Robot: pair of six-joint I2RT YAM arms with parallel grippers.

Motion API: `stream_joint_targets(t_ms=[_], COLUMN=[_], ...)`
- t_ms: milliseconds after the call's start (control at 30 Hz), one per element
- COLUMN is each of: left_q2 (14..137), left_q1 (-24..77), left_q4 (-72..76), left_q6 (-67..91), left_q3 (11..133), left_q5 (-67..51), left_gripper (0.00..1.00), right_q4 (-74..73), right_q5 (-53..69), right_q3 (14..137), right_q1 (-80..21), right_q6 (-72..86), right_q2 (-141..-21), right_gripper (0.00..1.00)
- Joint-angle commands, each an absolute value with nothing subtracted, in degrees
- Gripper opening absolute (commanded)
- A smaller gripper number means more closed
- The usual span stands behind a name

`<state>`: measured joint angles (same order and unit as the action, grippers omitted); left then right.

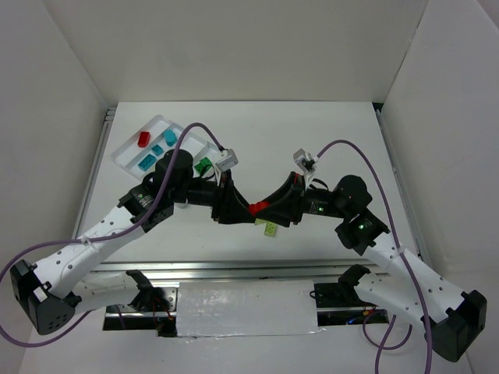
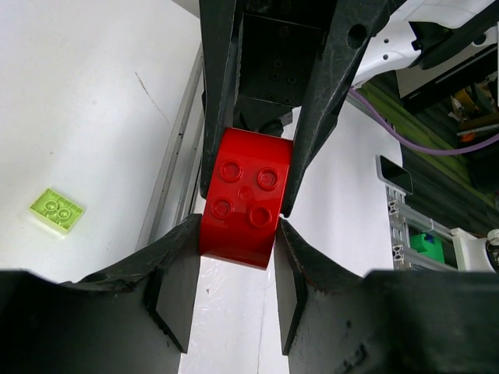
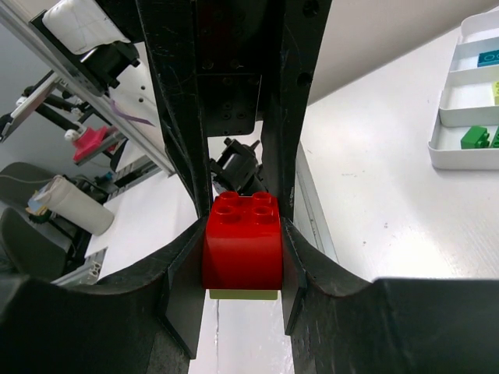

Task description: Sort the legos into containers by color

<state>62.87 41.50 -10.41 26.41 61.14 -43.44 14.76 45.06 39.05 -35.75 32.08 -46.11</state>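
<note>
A red brick (image 1: 256,208) hangs above the table's middle, between both grippers, which meet tip to tip. My right gripper (image 3: 243,241) is shut on the red brick (image 3: 242,241), which sits deep between its pads with a pale yellow plate (image 3: 242,294) stuck beneath it. My left gripper (image 2: 238,234) closes its tips on the far end of the same brick (image 2: 243,199). The white tray (image 1: 118,153) lies at the far left. It holds a red brick (image 1: 143,139), teal bricks (image 1: 157,150) and a green brick (image 1: 203,165).
A yellow-green plate (image 1: 270,229) lies loose on the table just in front of the grippers and also shows in the left wrist view (image 2: 56,210). The tray's end (image 3: 448,160), with a green brick (image 3: 473,137), shows in the right wrist view. White walls enclose the table.
</note>
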Motion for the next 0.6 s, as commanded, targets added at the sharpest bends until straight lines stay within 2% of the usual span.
stream_joint_targets(t_ms=[0, 33, 100, 133, 167, 200, 267, 433, 467, 567], left_q2=[61.8, 61.8, 61.7, 61.6, 61.5, 61.4, 61.1, 60.4, 60.4, 60.5], left_q1=[41.5, 41.5, 41.5, 41.5, 41.5, 41.5, 41.5, 41.5, 41.5, 41.5], left_q4=[-8.0, -7.9, -7.5, -6.8, -6.6, -6.5, -5.9, -5.3, -5.3, -5.2], left_q6=[25.8, 25.8, 25.8, 25.8, 25.9, 25.9, 26.1, 26.1, 26.1, 26.3], left_q3=[62.8, 62.7, 62.6, 62.4, 62.4, 62.5, 62.2, 61.9, 61.9, 61.9], left_q5=[-44.6, -44.7, -45.4, -45.8, -46.2, -46.2, -46.0, -45.4, -45.4, -45.4], left_gripper=[0.33, 0.32, 0.24, 0.16, 0.01, 0.00, 0.00, 0.00, 0.00, 0.00], right_q4=[16.3, 16.4, 17.0, 17.0, 17.2, 17.4, 18.7, 19.2, 18.8, 18.8], right_q5=[46.0, 46.4, 48.7, 51.3, 52.8, 54.0, 55.8, 57.3, 57.1, 56.9], right_q3=[41.4, 41.3, 41.5, 42.0, 42.3, 42.4, 42.4, 41.7, 41.7, 41.3], right_q1=[-35.6, -35.6, -35.2, -35.1, -34.9, -34.9, -34.6, -34.5, -34.5, -34.4], right_q6=[31.6, 31.8, 32.0, 32.1, 32.3, 33.0, 33.6, 33.5, 33.1, 32.7], right_q2=[-45.6, -45.7, -46.5, -47.0, -47.5, -48.7, -49.4, -49.0, -48.8, -48.3], right_gripper=[0.00, 0.00, 0.00, 0.15, 0.31, 0.57, 0.60, 0.60, 0.58, 0.45])
